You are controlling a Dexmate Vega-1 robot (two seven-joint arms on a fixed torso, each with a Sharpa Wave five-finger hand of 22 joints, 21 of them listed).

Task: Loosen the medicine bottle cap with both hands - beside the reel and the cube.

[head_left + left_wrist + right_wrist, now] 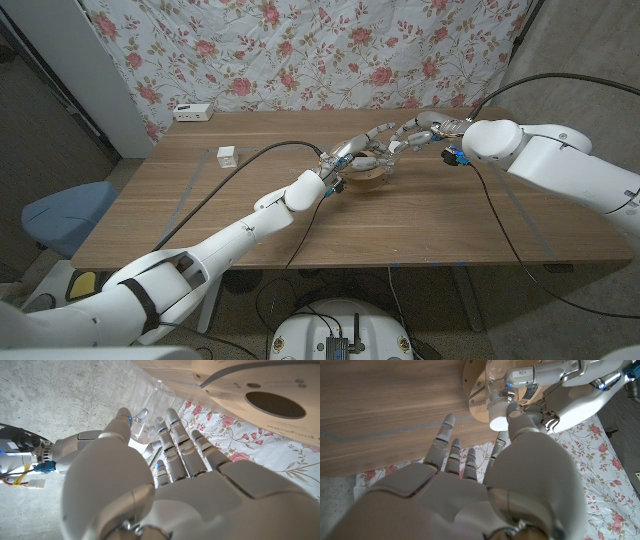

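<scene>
Clear bottle (496, 380) with white cap (499, 416), clasped by left hand (362, 152), half hidden; right hand (418, 133) fingers (448, 440) spread, thumb touching cap; wooden reel (368, 178) mostly covered.

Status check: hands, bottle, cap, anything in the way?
Left hand grips bottle. Right hand at white cap. Reel close beside; nothing blocking.

- Reel (260, 395): I see small print lines on its pale flange, beside the dark centre hole, too fine to read.
- Reel flange (479, 407): a small printed label near the rim, illegible to me.
- I can read no other text, number or brand anywhere.
</scene>
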